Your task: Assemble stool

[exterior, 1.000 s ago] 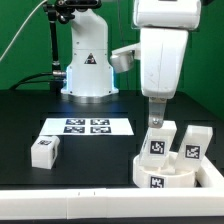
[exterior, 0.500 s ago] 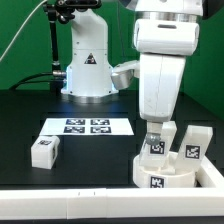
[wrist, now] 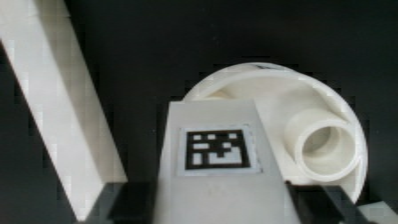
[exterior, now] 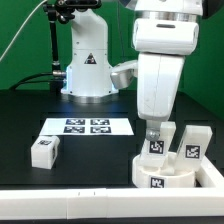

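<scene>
The round white seat (exterior: 160,176) lies at the exterior view's right front. A tagged leg (exterior: 157,143) stands upright on it, and my gripper (exterior: 155,131) reaches down from above, its fingers closing on this leg's two sides. A second leg (exterior: 193,146) stands upright just right of it. The third leg (exterior: 44,150) lies alone at the left. In the wrist view the leg being grasped fills the space between my fingers (wrist: 125,200). The seat (wrist: 285,90) and a round socket (wrist: 333,147) lie behind it.
The marker board (exterior: 87,127) lies flat mid-table. A long white border rail (exterior: 60,205) runs along the front edge and also shows in the wrist view (wrist: 54,110). The arm's white base (exterior: 88,60) stands at the back.
The arm has come down over the upright leg since one second ago. It has held still over the last half second.
</scene>
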### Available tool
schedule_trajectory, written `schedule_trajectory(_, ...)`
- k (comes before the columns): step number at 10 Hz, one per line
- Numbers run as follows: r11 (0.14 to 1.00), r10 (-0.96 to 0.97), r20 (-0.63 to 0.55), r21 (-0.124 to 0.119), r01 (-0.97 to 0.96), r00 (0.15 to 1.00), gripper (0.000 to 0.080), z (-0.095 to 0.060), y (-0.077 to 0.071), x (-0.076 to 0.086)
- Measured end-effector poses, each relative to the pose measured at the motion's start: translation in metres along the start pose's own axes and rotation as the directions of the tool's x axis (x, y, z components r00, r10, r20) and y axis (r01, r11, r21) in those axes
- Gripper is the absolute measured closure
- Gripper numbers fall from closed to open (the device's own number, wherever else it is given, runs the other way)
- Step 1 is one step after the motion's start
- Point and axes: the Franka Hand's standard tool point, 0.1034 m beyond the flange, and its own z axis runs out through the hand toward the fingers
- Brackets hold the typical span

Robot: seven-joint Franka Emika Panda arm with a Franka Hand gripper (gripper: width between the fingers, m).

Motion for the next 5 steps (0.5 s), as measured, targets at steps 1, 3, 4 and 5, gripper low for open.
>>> schedule_trajectory(1, 1.0, 0.02, 0.0, 0.0, -0.02, 1.0, 0.0462, 0.0, 0.0001, -0.0002)
schedule_trajectory(3, 0.998, 0.057, 0.0, 0.0, -0.057, 0.998, 0.0462, 0.0001, 0.0003, -0.0008)
schedule_trajectory(4, 0.988, 0.156, -0.001, 0.001, -0.156, 0.988, 0.0462, 0.0001, 0.0002, -0.0007)
schedule_trajectory(5, 0.971, 0.238, -0.001, 0.001, -0.238, 0.971, 0.0462, 0.0001, 0.0002, -0.0007)
